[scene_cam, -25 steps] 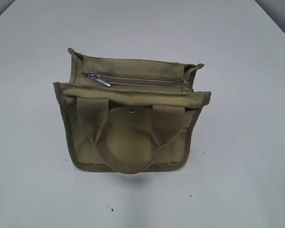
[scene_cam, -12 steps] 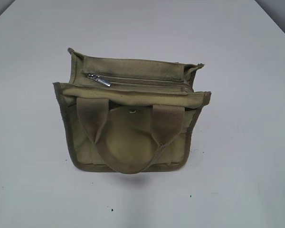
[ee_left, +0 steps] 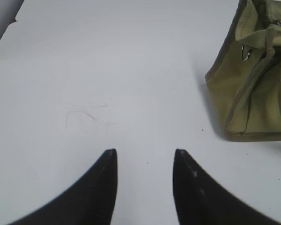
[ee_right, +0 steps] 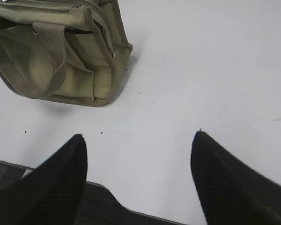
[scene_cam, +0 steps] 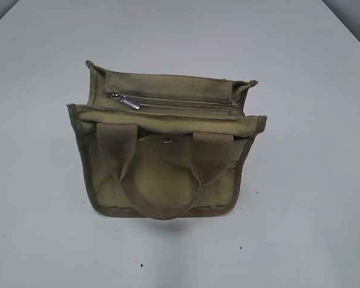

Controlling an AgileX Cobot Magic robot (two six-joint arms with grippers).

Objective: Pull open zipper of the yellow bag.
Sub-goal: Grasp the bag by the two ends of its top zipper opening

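Note:
The yellow bag [scene_cam: 165, 150] stands upright in the middle of the white table, its two webbing handles hanging down the near face. Along its top runs the zipper [scene_cam: 180, 103], closed, with the silver pull tab [scene_cam: 128, 102] at the left end. No arm shows in the exterior view. In the left wrist view my left gripper [ee_left: 145, 152] is open over bare table, with the bag [ee_left: 253, 89] off to its upper right. In the right wrist view my right gripper [ee_right: 139, 136] is open wider, near the table's front edge, with the bag [ee_right: 61, 51] at the upper left. Nothing is between either pair of fingers.
A small round metal snap [scene_cam: 167, 141] sits on the bag's front, between the handles. The white table [scene_cam: 300, 228] spreads on all sides of the bag. Its front edge [ee_right: 107, 190] and dark floor show low in the right wrist view.

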